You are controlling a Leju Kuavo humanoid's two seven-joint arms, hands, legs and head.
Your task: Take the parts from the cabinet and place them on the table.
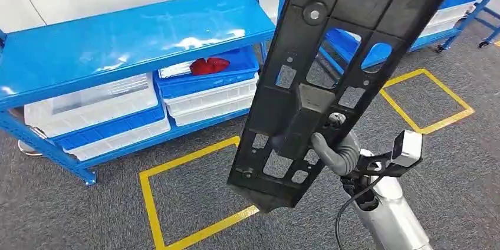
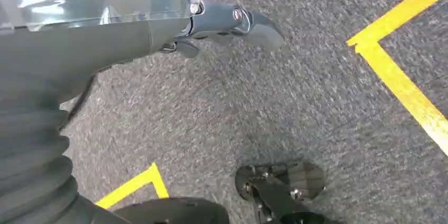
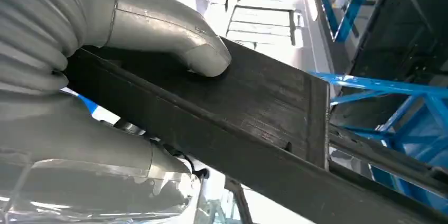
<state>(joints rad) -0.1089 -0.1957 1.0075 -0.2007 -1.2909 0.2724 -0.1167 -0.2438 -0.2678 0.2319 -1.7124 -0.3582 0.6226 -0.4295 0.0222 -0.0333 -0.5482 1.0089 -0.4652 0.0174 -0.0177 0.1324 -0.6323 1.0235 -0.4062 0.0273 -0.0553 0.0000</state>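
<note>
A long black plastic part (image 1: 330, 67) with several cut-outs is lifted in front of me, tilted, its top end toward the upper right. My right hand (image 1: 333, 150) grips it near its lower middle from behind. In the right wrist view the grey thumb (image 3: 201, 55) presses on the flat face of the black part (image 3: 253, 113). The blue cabinet (image 1: 118, 38) stands behind it at the left. My left hand (image 2: 222, 23) hangs over grey carpet, holding nothing, its fingers stretched out.
Under the blue shelf sit white and blue bins (image 1: 206, 94), one with a red item (image 1: 207, 65) in it. Yellow tape squares (image 1: 177, 203) (image 1: 430, 99) mark the grey carpet. More blue racks (image 1: 454, 2) stand at the far right.
</note>
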